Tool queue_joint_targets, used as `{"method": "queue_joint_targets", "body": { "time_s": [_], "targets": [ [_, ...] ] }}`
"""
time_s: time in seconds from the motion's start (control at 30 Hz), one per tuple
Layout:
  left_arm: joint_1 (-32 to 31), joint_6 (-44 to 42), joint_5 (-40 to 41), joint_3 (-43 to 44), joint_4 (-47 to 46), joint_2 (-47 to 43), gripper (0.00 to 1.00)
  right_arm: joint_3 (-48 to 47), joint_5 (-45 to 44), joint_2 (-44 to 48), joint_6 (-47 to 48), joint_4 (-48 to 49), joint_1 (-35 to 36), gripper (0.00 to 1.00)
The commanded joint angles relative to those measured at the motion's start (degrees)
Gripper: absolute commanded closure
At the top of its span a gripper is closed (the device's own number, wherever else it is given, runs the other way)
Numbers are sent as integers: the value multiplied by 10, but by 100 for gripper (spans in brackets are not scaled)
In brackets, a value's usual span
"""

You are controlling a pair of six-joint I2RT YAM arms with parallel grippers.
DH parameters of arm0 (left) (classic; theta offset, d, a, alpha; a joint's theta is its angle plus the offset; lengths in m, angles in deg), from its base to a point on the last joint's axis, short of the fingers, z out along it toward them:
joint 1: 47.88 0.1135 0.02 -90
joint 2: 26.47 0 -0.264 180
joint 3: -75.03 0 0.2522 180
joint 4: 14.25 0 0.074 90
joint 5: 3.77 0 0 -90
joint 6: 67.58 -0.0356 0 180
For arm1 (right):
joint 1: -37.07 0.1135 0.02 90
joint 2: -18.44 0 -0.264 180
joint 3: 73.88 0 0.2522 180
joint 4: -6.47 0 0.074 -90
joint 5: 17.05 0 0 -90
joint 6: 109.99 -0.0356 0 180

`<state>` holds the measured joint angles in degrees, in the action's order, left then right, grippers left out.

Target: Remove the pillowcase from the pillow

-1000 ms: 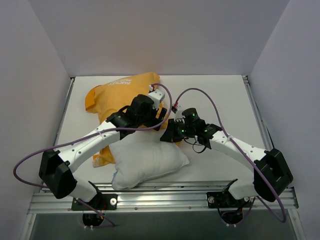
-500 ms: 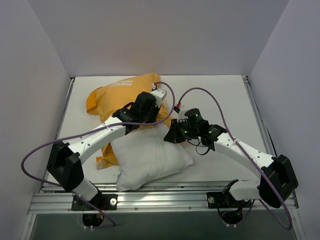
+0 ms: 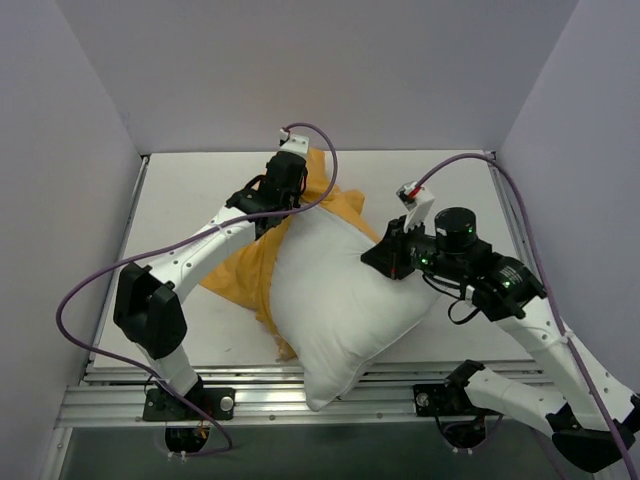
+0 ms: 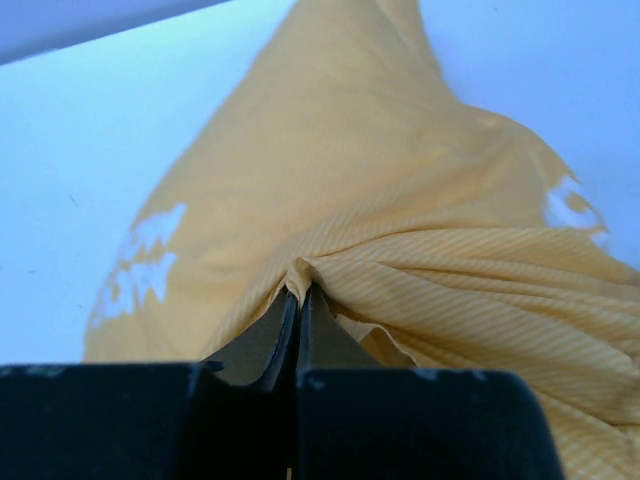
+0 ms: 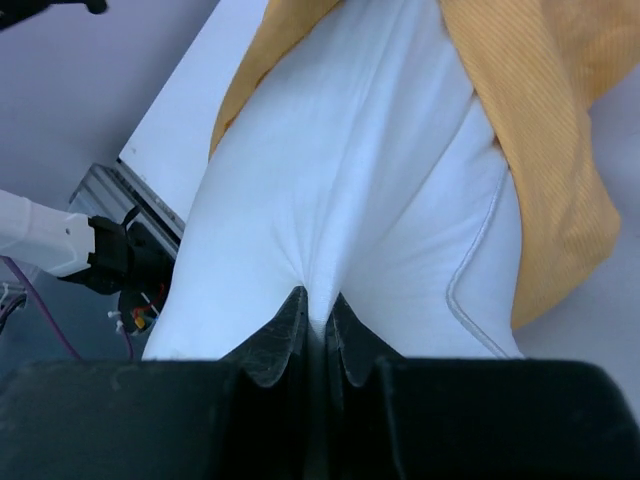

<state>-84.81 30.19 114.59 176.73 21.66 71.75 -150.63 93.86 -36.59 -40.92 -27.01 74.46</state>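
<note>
Moved: pillow (image 3: 345, 300) swung up and right, further out of pillowcase (image 3: 240, 272).
Left gripper (image 4: 298, 300): clamped on a pillowcase fold.
Right gripper (image 5: 315, 310): pinching pillow, seemingly at its side.

I find no text I can actually read. In my left wrist view the pillowcase (image 4: 340, 150) carries white lettering (image 4: 140, 265), blurred and cut off by folds. A second white patch (image 4: 575, 205) near the right edge is equally illegible.
</note>
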Motion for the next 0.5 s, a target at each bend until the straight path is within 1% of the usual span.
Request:
{"method": "queue_joint_targets", "body": {
  "time_s": [0.0,0.07,0.1,0.13,0.23,0.27,0.3,0.33,0.4,0.43,0.47],
  "targets": [
    [72,-21,164,44,-16,37,98,-99,15,56,23,-116,1,100],
    [82,-23,178,55,-5,49,98,-118,-5,62,33,-141,0,100],
    [90,-22,180,56,-3,58,98,-124,-31,64,37,-146,0,100],
    [95,-3,180,57,10,62,97,-123,-70,60,43,-158,-1,100],
    [97,16,160,55,21,53,97,-110,-126,43,42,-160,-1,100],
    [96,29,150,55,27,47,95,-103,-143,36,42,-156,-2,100],
    [96,54,124,53,40,38,94,-90,-170,22,43,-150,-4,100],
    [96,65,110,44,43,13,92,-87,-184,12,43,-139,-7,100],
    [96,94,69,25,44,-20,84,-82,-207,-17,48,-126,-27,100],
    [96,102,52,13,43,-58,79,-81,-207,-29,58,-121,-35,100],
    [95,110,35,-13,40,-78,75,-80,-205,-39,64,-114,-50,100]
  ]
}}
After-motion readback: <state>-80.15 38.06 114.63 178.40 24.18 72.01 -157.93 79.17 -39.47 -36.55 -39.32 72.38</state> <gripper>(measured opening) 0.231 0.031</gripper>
